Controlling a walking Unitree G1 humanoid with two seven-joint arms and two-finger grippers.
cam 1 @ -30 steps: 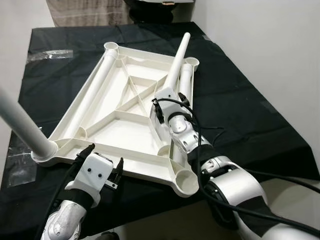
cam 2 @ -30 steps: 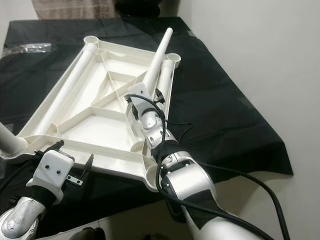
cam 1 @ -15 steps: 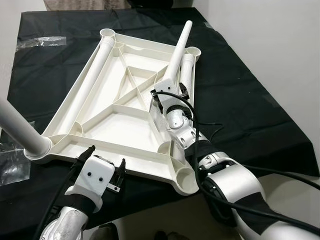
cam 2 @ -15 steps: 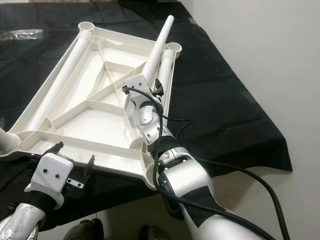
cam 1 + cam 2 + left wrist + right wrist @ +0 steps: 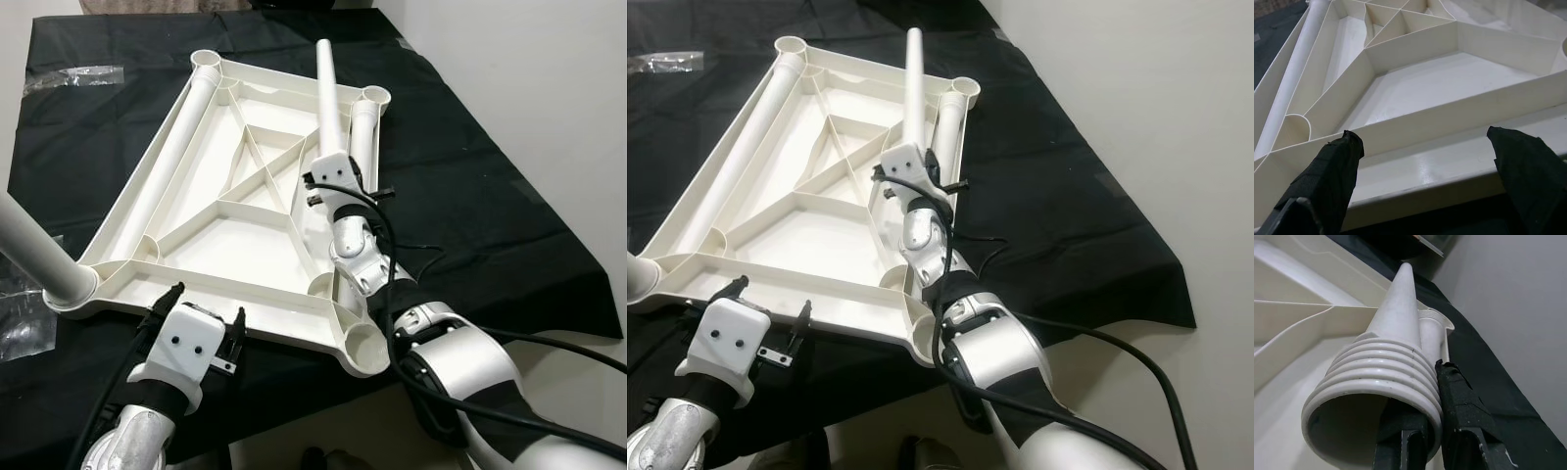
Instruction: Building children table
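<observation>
Right wrist view: the ribbed open end of the white table leg (image 5: 1386, 382) is seen pinched by the right gripper (image 5: 1430, 431). In the left eye view, the left gripper (image 5: 201, 318) is spread before the upturned tabletop (image 5: 235, 235) on black cloth (image 5: 460, 186). The leg has been swung more upright than a second ago.

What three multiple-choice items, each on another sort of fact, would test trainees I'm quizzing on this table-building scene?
1. Where does the tabletop lie?
A. on a black cloth
B. on bare floor
C. on a chair

2. How many legs lie loose inside the tabletop?
A. none
B. two
C. four

3. What is the right pincer doing?
A. hanging open
B. gripping a leg
C. holding a bag

Answers: 1 A, the black cloth spreads under it. 2 B, one leg along the left edge and another near the right edge. 3 B, its fingers clamp the ribbed end of a leg; the left pincer stands open at the near rim.
</observation>
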